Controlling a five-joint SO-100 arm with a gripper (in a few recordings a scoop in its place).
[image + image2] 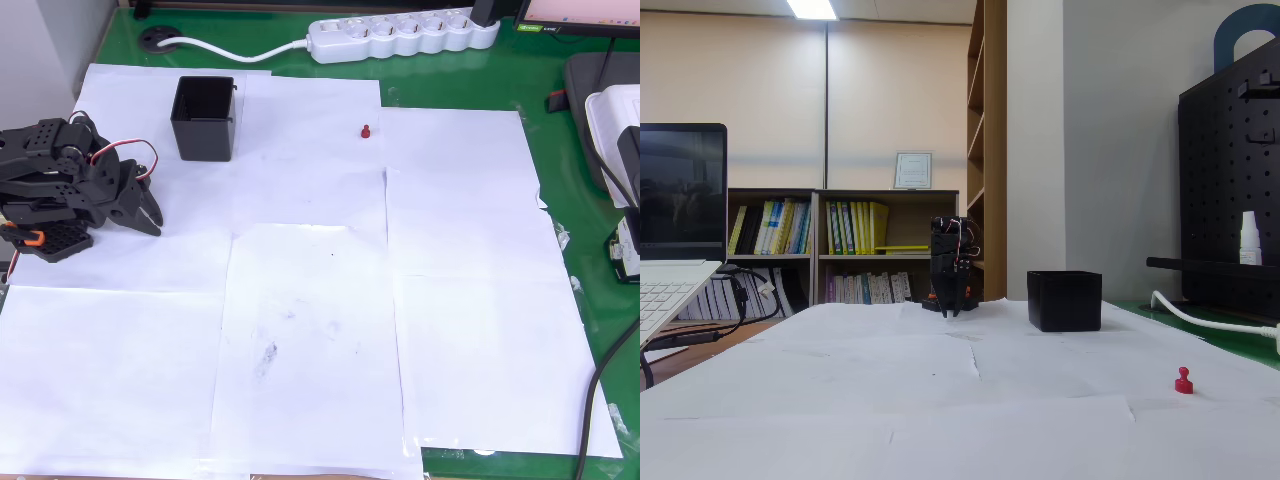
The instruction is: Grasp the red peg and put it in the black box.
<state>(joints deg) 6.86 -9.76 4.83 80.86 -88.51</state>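
Overhead view: the gripper [150, 213] is seen folded back at the left edge of the paper-covered table [320, 330], its two dark fingers brought close together with little or no gap between the tips, and nothing is held. The red peg [366, 130] lies well apart from the gripper, off to its right and a little further up the picture, on bare white paper. The black box [205, 118] stands much nearer the gripper, just up and to the right of it, upright with its mouth open and nothing visible inside.

The step in hand is judged to be the reach, since no approach is begun. It is best done by opening the jaws before descent, so that the tiny peg is not knocked aside, and by lowering the tips on either side of the narrow stem below the head. A grip low and centred is advised, as so small a thing could easily squirt out or roll.

From above, the layout across the table is given plainly. In the fixed view, looking along the table, the heights are shown instead: the peg [1183, 381] is seen standing upright on its base, the box's [1065, 300] tall walls are made clear, and the gripper [954, 304] is seen pointing down close to the paper.
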